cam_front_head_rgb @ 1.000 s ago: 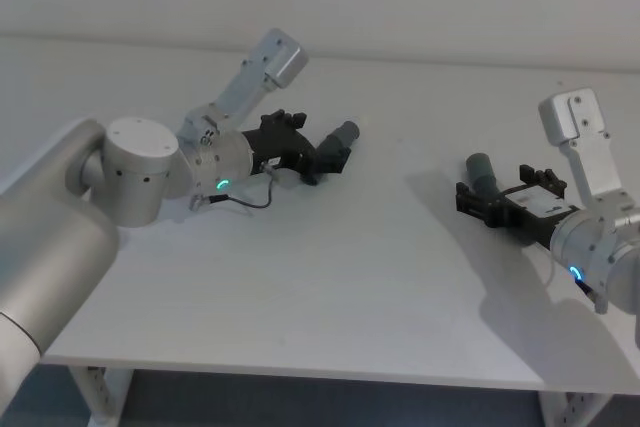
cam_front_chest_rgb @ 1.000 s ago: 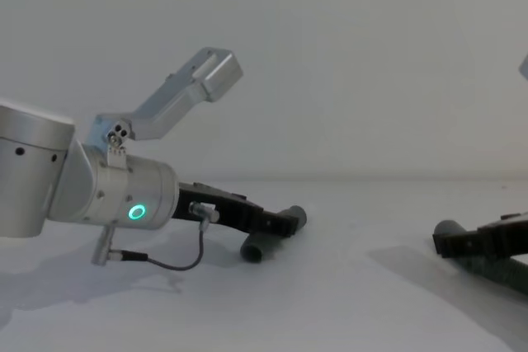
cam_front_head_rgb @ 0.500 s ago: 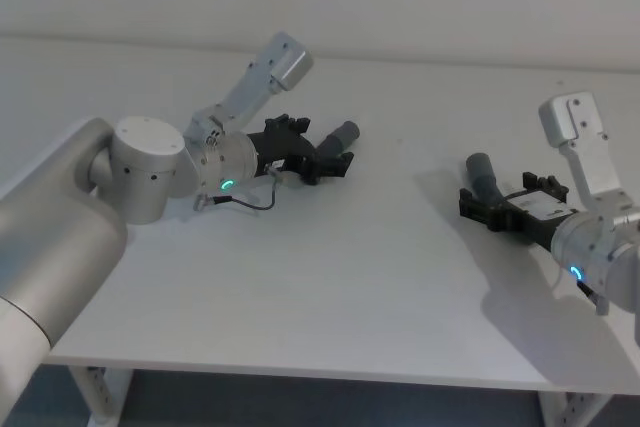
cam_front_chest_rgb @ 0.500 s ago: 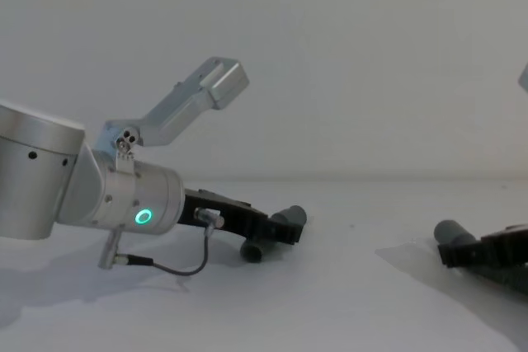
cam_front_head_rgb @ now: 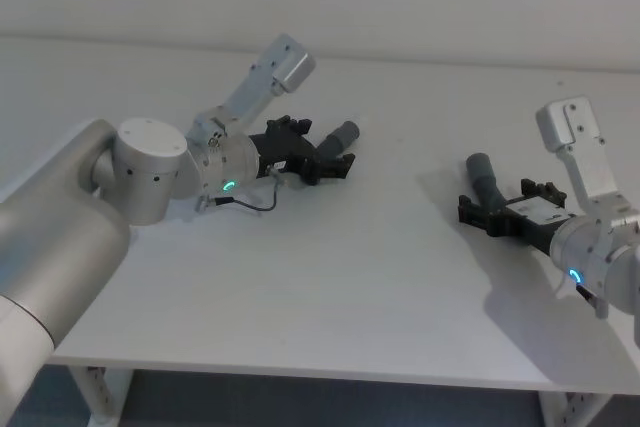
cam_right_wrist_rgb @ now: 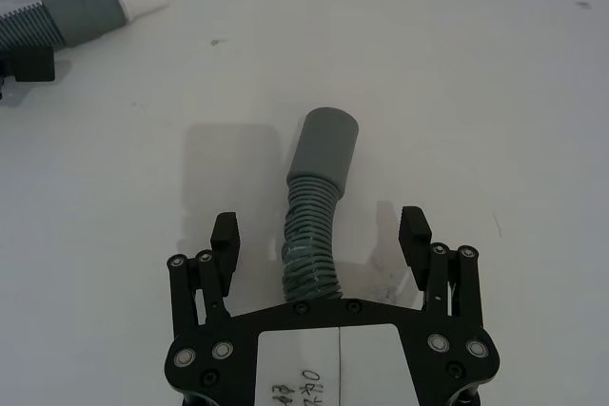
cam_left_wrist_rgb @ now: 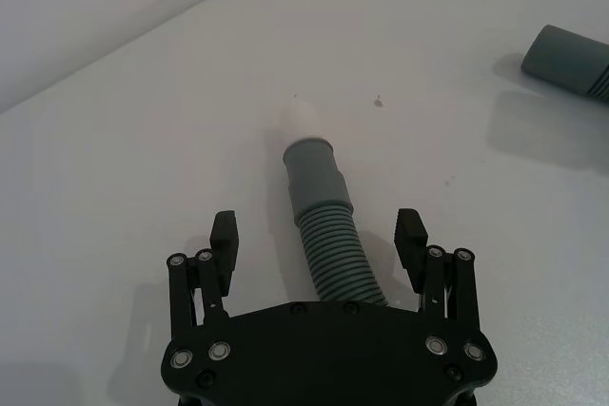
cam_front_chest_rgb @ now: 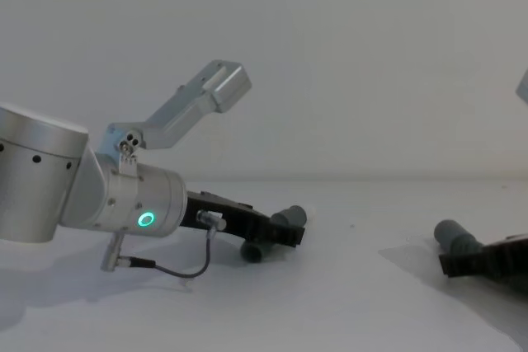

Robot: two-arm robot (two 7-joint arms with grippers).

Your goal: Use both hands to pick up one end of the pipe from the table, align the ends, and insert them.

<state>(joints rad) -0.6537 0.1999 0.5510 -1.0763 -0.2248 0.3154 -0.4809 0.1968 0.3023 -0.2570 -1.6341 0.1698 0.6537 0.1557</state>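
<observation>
Tabletop (cam_front_head_rgb: 330, 277): plain white; carries both pipe pieces, well apart.
Left pipe piece (cam_left_wrist_rgb: 330, 249): ribbed hose toward the far edge, left of centre; its cuff carries the narrow whitish end (cam_left_wrist_rgb: 303, 124).
Right pipe piece (cam_right_wrist_rgb: 309, 235): ribbed hose near the right edge; it finishes in the wider grey end (cam_right_wrist_rgb: 324, 145).
Left hand (cam_left_wrist_rgb: 317, 227): fingers spread, straddling the ribs just behind the cuff, not clamped.
Right hand (cam_right_wrist_rgb: 319, 223): fingers spread either side of the ribs behind the cuff, not clamped.
Step in hand (judged): taking hold of each piece.
Handling advice: centre the hose between the fingers and close on the ribs next to the cuff. That leaves each end projecting free and stops the flexible hose drooping during alignment.
</observation>
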